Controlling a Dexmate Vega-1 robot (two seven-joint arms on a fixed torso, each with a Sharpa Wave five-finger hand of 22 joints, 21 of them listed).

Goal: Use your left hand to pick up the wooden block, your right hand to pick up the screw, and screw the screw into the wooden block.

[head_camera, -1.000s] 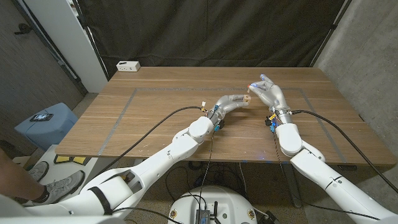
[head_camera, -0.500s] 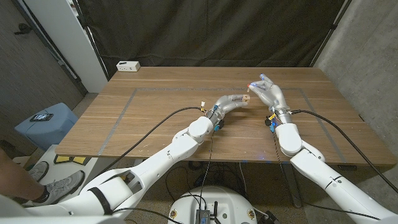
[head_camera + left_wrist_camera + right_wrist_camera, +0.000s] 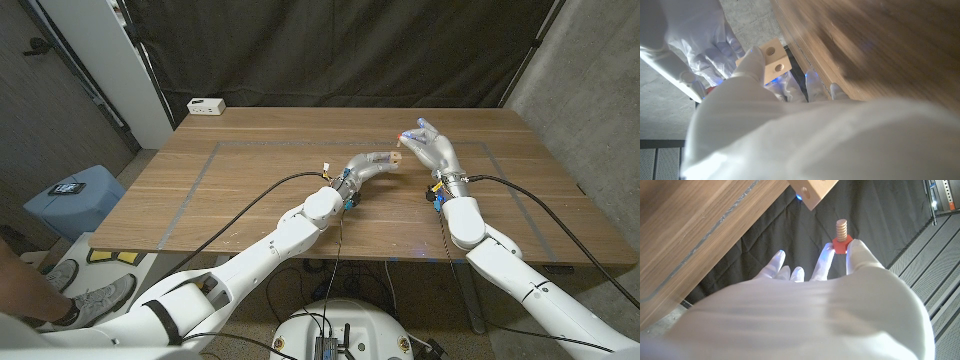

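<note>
Holding block and screw apart, almost no change over the last second.
Wooden block point(image 3: 774, 62) sat pinched in my left hand point(image 3: 374, 165) above the table point(image 3: 250, 190); my right hand point(image 3: 432, 148) pinched the red-headed screw point(image 3: 841, 236), threads near the block's holes, not yet inserted.

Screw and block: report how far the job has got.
Both pickups look done: the left hand holds the wooden block above the table, and the right hand pinches the screw by its red head. The threaded end points toward the block, with a gap visible between them. Lining up and screwing in remain.
</note>
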